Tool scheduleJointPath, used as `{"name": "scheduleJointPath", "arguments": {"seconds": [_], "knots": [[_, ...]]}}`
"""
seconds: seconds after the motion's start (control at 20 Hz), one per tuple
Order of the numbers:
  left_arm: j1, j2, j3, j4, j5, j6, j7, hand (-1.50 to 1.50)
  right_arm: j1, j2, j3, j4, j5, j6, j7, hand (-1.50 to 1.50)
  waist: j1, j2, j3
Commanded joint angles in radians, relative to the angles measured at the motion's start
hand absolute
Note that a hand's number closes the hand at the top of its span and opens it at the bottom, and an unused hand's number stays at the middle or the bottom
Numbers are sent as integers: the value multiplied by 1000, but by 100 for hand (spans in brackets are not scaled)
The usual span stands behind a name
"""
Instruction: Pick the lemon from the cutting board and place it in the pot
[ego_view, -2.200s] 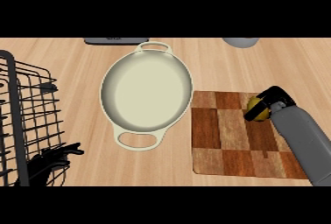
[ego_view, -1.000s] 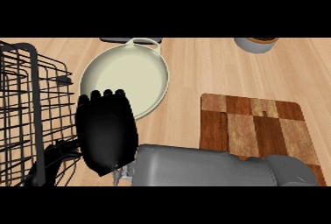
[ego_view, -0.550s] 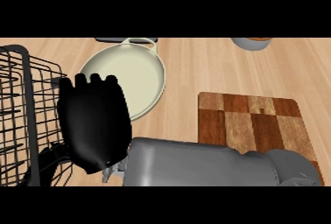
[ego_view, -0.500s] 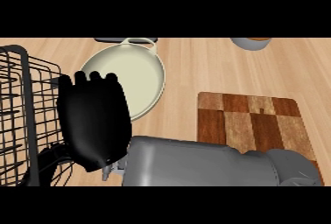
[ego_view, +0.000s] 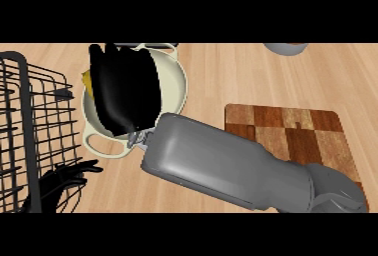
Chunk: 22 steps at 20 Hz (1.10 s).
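The right robot hand (ego_view: 124, 90) hangs over the cream pot (ego_view: 171, 82), its grey forearm reaching across from the lower right. A sliver of yellow, the lemon (ego_view: 86, 80), peeks out at the hand's left edge, so the fingers seem to be wrapped around the fruit, though the back of the hand hides most of it. The step in hand is the release. To do it well, the hand should be centred over the pot's bowl rather than its left rim, where the lemon now sits close to the edge, and lowered before the fingers uncurl, so the fruit does not roll or bounce out. The wire rack (ego_view: 33, 130) stands just left of the pot and needs avoiding.

The lemon shows only as a small bright yellow patch; its shape cannot be judged. The cutting board (ego_view: 295, 130) lies bare on the bench (ego_view: 221, 70). The left robot hand (ego_view: 63, 182) rests with relaxed fingers at the lower left, behind the rack.
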Motion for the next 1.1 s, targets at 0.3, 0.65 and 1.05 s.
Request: {"name": "scheduleJointPath", "arguments": {"seconds": [0.3, 0.65, 1.05], "knots": [[-157, 32, 62, -58, -29, 101, 35, 0, -53, 3, -101, 330, -85, -104, -225, 150, 21, 11, -9], [-158, 12, 18, -49, -64, 111, 12, 0, -79, 3, -99, 520, -132, -95, -360, 150, 42, 17, -9], [-194, 31, 26, -20, -43, 84, 12, 0, -9, 3, -206, 575, -317, -168, -524, -150, 70, 29, -8]]}}
